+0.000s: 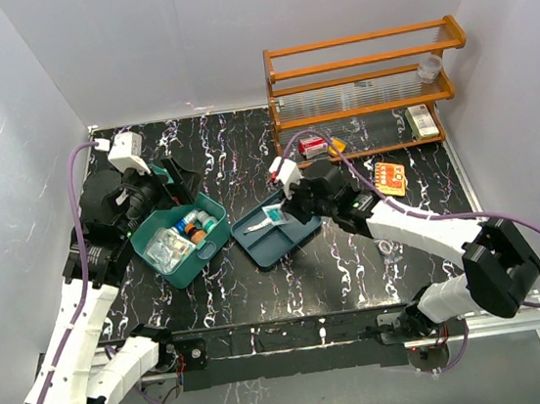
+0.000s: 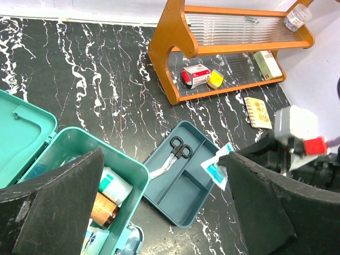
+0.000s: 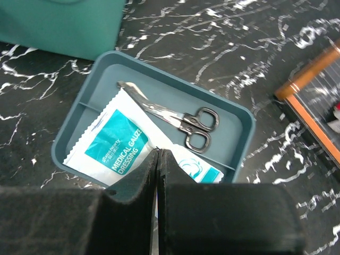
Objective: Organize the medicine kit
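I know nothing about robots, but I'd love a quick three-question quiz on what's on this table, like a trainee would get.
1. True or false: the medicine kit has its lid open.
2. Where do the scissors lie? A in the medicine kit; B in the divided tray; C on the wooden shelf rack.
3. Fill in: the packet held above the same tray reads "Medical Gauze ____".
Key: 1 true; 2 B; 3 Dressing.

Teal-green medicine kit (image 1: 181,240), lid open, partly filled, at table's left-centre.
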`<state>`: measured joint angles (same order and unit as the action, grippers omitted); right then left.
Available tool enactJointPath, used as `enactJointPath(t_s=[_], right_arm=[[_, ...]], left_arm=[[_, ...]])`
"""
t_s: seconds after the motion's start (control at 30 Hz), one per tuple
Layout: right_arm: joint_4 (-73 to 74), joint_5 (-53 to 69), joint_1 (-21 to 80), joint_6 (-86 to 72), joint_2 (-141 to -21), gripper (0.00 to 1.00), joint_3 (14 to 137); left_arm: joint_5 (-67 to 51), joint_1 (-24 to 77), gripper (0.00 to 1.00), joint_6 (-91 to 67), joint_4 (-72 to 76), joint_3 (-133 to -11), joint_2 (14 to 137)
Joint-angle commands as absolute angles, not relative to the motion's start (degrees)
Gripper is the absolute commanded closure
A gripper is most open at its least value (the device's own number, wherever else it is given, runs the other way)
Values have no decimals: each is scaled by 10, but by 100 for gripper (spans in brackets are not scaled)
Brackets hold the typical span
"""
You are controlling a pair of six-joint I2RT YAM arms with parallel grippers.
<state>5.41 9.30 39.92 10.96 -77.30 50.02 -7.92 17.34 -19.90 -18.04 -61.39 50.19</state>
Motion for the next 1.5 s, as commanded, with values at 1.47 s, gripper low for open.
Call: enactJointPath(t_s=[1.47], right_arm=[[4, -7, 536, 210, -985, 83, 569]], left_arm=[[-48, 172, 2, -182, -193, -617, 480]])
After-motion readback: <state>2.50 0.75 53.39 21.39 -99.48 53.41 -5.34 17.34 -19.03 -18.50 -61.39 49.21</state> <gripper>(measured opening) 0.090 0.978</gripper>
